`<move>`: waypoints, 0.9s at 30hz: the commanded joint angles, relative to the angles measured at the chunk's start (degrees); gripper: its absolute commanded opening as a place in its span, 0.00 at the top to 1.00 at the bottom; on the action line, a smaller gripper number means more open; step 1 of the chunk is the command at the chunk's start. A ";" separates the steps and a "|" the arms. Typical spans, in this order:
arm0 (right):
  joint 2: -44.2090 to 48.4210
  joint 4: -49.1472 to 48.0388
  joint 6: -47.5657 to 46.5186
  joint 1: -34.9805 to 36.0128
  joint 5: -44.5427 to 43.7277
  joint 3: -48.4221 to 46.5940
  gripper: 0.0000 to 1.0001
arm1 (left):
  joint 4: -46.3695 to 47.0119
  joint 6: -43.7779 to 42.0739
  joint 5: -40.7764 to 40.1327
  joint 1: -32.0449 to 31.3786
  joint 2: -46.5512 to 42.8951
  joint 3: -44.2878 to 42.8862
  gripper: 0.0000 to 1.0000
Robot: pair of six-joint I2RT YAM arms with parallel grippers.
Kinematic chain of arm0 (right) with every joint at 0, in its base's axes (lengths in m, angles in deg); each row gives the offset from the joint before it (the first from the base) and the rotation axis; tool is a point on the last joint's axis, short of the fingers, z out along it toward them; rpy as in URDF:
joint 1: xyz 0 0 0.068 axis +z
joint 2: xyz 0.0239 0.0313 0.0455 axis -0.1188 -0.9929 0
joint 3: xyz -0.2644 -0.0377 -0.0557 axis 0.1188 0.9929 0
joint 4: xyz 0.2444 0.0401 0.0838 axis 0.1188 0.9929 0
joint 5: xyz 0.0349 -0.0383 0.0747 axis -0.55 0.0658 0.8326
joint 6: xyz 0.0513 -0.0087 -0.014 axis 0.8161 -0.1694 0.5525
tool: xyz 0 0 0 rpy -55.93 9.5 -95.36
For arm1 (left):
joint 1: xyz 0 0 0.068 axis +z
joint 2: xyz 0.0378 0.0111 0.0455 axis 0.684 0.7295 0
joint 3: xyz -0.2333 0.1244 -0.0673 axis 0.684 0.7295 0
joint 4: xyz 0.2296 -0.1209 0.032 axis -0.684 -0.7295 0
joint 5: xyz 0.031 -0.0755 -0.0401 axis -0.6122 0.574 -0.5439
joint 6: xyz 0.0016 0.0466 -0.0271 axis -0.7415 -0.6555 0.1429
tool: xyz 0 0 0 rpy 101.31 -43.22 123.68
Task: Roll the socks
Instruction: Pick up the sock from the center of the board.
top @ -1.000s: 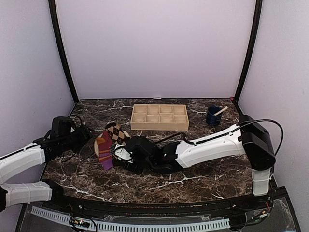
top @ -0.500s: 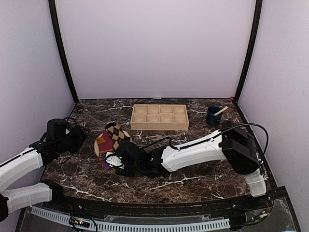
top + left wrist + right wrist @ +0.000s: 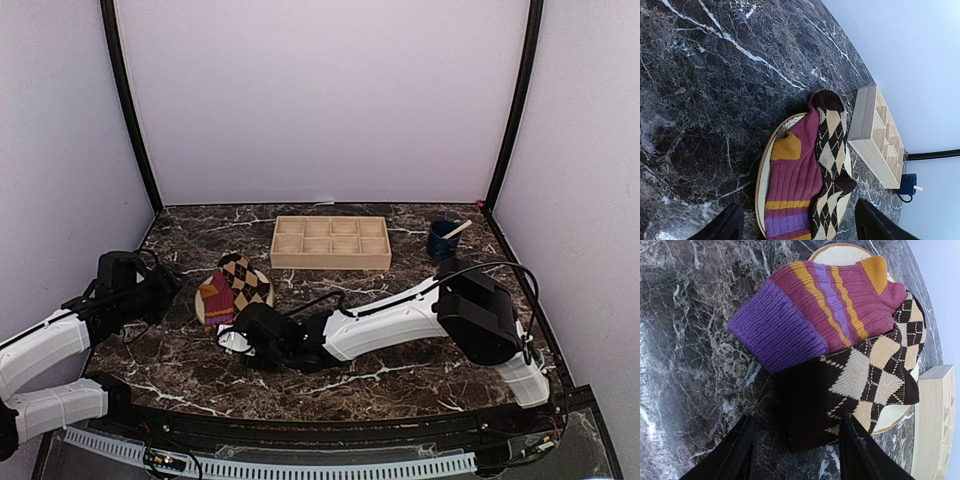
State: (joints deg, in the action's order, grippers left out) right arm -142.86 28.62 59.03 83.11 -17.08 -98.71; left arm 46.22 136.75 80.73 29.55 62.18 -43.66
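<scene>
Left arm: lies low along the left edge of the tabletop. The left gripper points at the socks from a little way off, jaws spread wide, holding nothing.
Right arm: stretched flat across the tabletop from the right side, with the right gripper at the socks' near ends.
Right gripper: jaws apart, one on either side of the argyle sock's black cuff. There is a clear gap on one side; the other finger may touch the fabric, hard to tell.
Socks: flat and unrolled, side by side with edges overlapping, on a round beige plate in the left half of the tabletop. The cuffs hang over its near rim onto the marble.
Purple sock: magenta, with orange stripes and heel and a purple cuff.
Argyle sock: black and tan diamonds.
Overhead view: the full reach of both arms, and a blue cup near the back right corner.
Wrist views only: the sock patterns up close, with a wooden tray beyond the plate.
</scene>
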 commanded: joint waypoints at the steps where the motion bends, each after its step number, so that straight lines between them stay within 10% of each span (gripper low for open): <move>1: -1.87 -0.34 -0.65 0.68 -1.32 -1.93 0.49 | 1.02 0.50 0.59 0.59 0.06 0.68 0.21; 14: -5.18 0.07 -1.67 0.51 -4.93 -3.55 0.62 | 2.22 0.66 1.05 1.01 1.18 1.29 0.21; 27: -4.87 1.18 -0.03 0.16 -6.03 -3.23 0.96 | 2.92 1.20 1.63 0.98 1.70 1.67 0.22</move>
State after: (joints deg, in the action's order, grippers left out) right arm -147.21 29.60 57.98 83.11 -22.28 -101.35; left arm 48.32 137.58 81.89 30.16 63.93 -42.79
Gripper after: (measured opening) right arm 0.068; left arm 0.786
